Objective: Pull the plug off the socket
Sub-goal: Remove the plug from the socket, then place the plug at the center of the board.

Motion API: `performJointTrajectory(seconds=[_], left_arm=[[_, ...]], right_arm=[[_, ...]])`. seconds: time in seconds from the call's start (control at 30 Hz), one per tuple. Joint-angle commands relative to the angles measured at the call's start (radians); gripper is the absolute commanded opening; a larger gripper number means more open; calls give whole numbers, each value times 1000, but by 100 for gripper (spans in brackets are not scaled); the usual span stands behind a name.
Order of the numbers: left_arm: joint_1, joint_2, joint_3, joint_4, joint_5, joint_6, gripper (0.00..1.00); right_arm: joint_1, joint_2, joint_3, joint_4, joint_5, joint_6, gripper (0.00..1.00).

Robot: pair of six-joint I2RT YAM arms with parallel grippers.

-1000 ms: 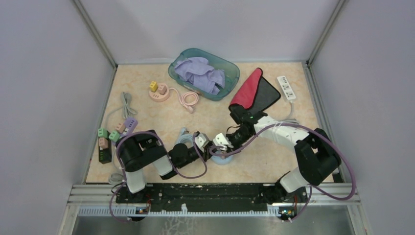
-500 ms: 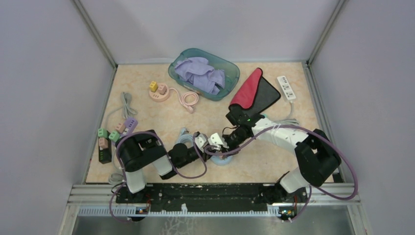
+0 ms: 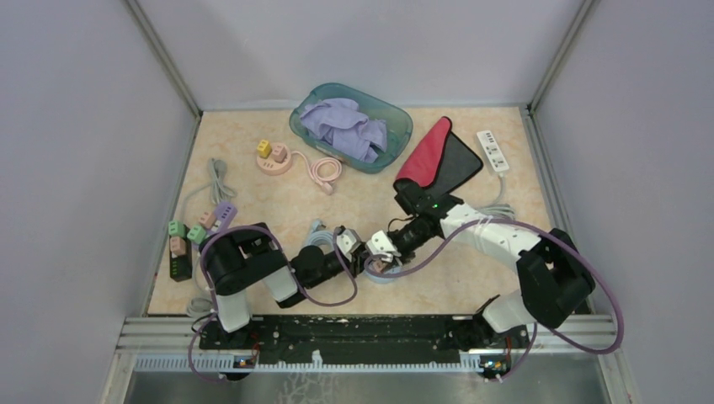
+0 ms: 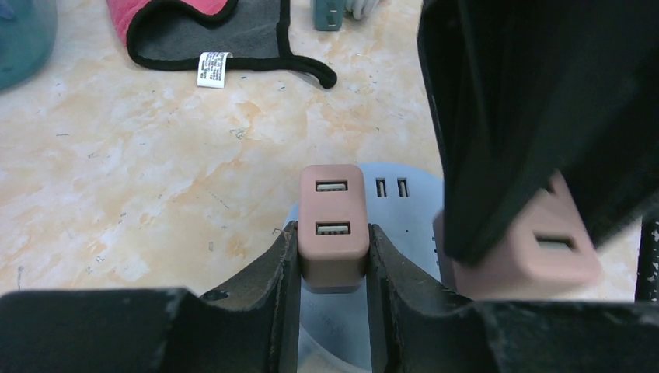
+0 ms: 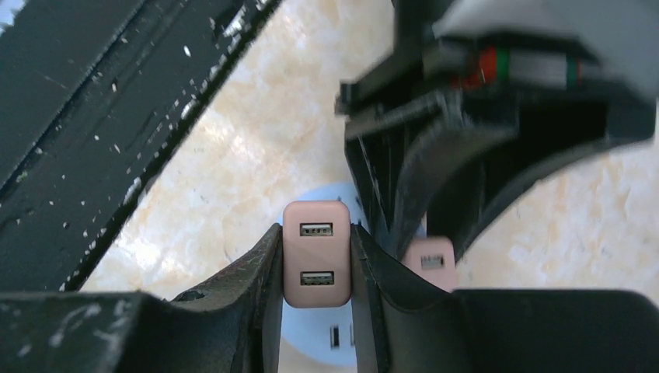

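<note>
Pink plug (image 4: 332, 225), ports (image 4: 332, 186) wrist-view only

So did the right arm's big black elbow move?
Yes. The right arm's elbow has slid nearer the metal rail at the near edge.

The left gripper (image 4: 332, 237) and right gripper (image 5: 316, 233) crowd nose to nose over the round socket (image 4: 400, 203). A pink plug (image 4: 332, 210) fills the left pincer's gap and a second pink plug (image 5: 316, 272) fills the right's. The right gripper's black body walls off the left pincer's right side. Ahead-left of it, bare table (image 4: 155, 171) runs open to the red-edged cloth (image 4: 225, 27); a pale cable coil (image 3: 316, 231) lies left of its wrist
</note>
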Motion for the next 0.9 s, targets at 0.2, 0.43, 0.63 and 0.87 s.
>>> performJointTrajectory(seconds=[0.2,0.43,0.63,0.87], left_arm=[[4,25,-12,-175,-12,-9,0],[5,13,-2,-194,-1,-20,0],[7,1,6,-212,-3,-47,0],[7,-42,24,-288,-11,-46,0]], right_arm=[[109,8,87,-40,-50,-6,0],[-8,11,176,-243,-39,-119,0],[-131,-36,208,-296,-10,-111,0],[-345,-121,215,-295,-82,-87,0]])
